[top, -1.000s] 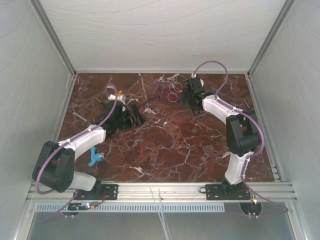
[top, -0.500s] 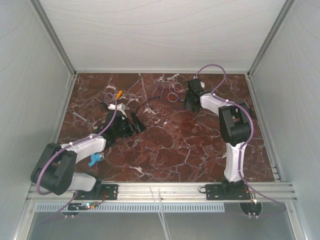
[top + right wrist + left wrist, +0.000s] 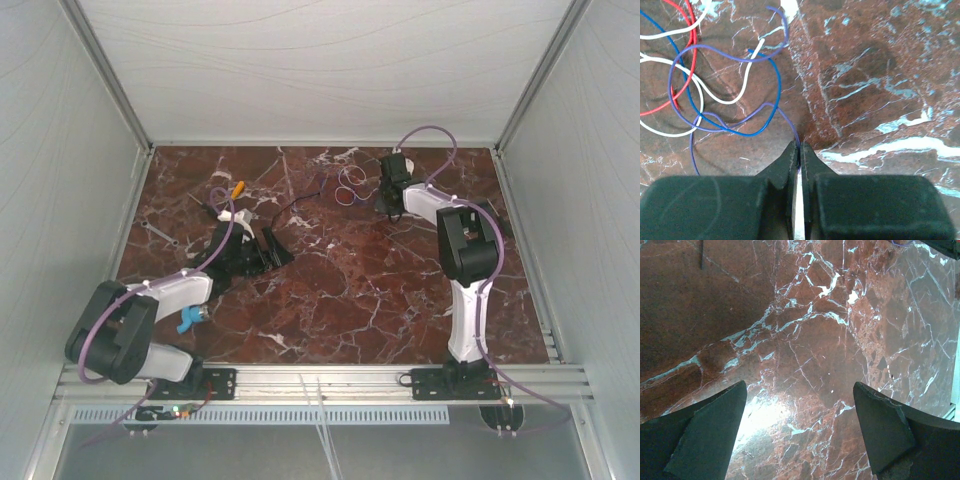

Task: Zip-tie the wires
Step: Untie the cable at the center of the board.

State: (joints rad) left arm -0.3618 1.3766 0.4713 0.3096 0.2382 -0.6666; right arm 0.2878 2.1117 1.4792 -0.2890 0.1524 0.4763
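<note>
The wires point(image 3: 349, 184) lie in loose loops on the marble at the back, just left of my right gripper point(image 3: 385, 203). The right wrist view shows white, red, blue and purple strands point(image 3: 751, 65) spread at the upper left. One purple strand point(image 3: 789, 124) runs down into my right gripper point(image 3: 800, 148), which is shut on it. My left gripper point(image 3: 274, 247) hovers low over the table's left half, well apart from the wires. In its wrist view the left gripper point(image 3: 800, 392) stands wide open with only bare marble between the fingers.
An orange-handled tool point(image 3: 237, 188) lies at the back left, with a thin dark strand point(image 3: 296, 204) to its right. A small metal piece point(image 3: 160, 235) sits near the left wall. A blue part point(image 3: 188, 316) rests by the left arm. White strips point(image 3: 320, 410) lie over the front rail.
My right gripper went from partly open to shut on the purple strand, and its arm folded more upright. The left gripper shifted slightly and stayed open.
</note>
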